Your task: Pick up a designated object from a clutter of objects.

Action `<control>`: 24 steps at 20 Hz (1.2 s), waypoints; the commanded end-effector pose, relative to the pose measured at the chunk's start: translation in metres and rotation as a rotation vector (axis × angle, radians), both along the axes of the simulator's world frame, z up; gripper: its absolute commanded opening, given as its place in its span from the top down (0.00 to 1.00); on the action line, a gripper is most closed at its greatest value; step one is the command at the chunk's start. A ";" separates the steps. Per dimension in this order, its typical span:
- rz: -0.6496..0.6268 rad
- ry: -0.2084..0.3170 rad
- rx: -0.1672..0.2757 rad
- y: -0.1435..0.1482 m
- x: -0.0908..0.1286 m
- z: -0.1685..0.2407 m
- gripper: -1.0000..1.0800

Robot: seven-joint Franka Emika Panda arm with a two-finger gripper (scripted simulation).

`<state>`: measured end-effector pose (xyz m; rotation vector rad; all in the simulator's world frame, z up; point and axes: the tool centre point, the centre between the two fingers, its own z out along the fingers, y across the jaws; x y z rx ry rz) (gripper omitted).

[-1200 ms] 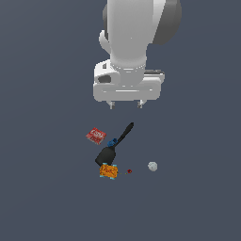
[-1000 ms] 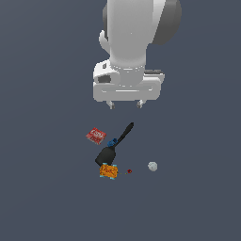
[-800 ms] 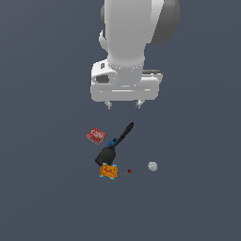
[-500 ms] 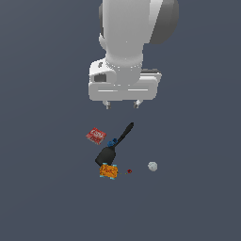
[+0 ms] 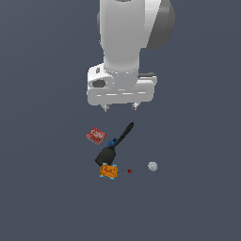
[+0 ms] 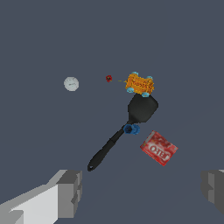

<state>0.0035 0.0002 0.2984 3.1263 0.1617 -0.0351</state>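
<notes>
The small flat red box (image 5: 96, 135) with white print lies at the exterior view's left of the clutter; it also shows in the wrist view (image 6: 159, 147). The black long-handled spatula (image 5: 113, 147) lies beside it, with a small blue piece (image 5: 112, 141) at its neck. An orange box with cyan edges (image 5: 108, 171), a tiny dark red ball (image 5: 129, 171) and a pale grey-white ball (image 5: 152, 165) lie nearer the front. My gripper (image 5: 119, 107) hangs open and empty well above the clutter; the red box lies between the fingers (image 6: 70, 192) in the wrist view.
The items rest on a plain dark grey surface (image 5: 197, 197). The arm's white body (image 5: 127, 42) fills the upper middle of the exterior view.
The gripper has drifted slightly toward the exterior view's left and a little downward. The objects have not moved.
</notes>
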 end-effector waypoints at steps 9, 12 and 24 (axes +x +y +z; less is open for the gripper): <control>0.148 -0.002 0.010 -0.023 0.002 -0.041 0.04; 0.206 -0.003 0.013 -0.032 0.001 -0.056 0.04; 0.435 -0.008 0.023 -0.067 -0.007 -0.117 0.04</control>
